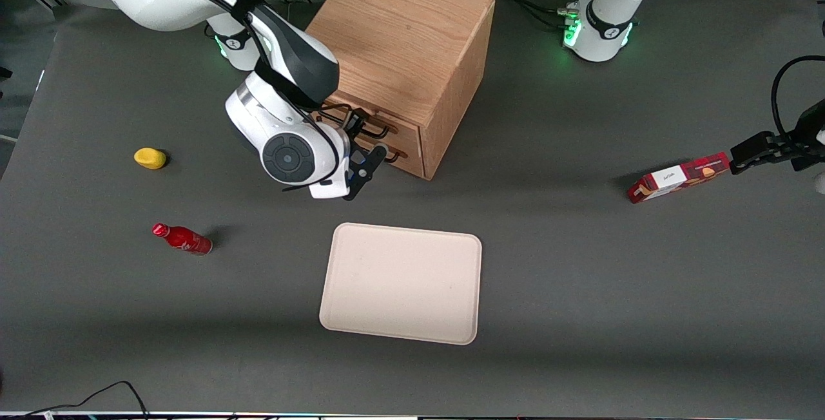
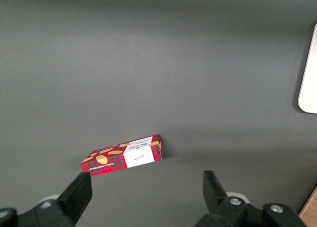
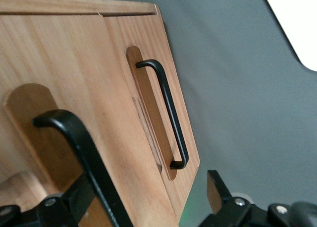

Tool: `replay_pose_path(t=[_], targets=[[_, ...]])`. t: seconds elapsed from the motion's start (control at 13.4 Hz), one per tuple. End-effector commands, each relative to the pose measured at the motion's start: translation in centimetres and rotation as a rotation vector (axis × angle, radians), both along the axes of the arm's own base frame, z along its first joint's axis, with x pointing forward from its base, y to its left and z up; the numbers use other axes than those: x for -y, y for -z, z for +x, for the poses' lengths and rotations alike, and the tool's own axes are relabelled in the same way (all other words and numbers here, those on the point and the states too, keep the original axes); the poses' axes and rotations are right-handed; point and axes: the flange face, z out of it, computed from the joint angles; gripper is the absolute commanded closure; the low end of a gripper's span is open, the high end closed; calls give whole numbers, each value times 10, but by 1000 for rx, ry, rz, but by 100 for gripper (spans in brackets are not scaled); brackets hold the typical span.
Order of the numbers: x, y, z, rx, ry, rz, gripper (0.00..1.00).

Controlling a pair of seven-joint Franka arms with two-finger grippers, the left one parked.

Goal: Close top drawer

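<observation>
While the gripper (image 1: 367, 165) hovers before the top drawer (image 1: 380, 125) (pushed in), fingers (image 3: 218, 192) spread, tray (image 1: 403, 283) bare.

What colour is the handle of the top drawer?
Black; the right wrist view shows the top drawer's handle best, at the gripper.

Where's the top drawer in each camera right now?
Front view: top drawer is the upper front of the cabinet, beside the open gripper.
Right wrist view: its wood front with the nearer black handle.
Left wrist view: not in it.
Shared landmark: the beige tray, in all three.
</observation>
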Motion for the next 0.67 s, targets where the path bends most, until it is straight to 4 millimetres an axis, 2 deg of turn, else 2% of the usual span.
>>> replay_pose_path(t=[0.0,0.37,0.52,0.6], targets=[[4,-24,3,-4,24,-8,0],[21,-71,23,55,111,-29,0],[47,-89,36,101,194,-66,0],[67,-100,44,134,235,-85,0]])
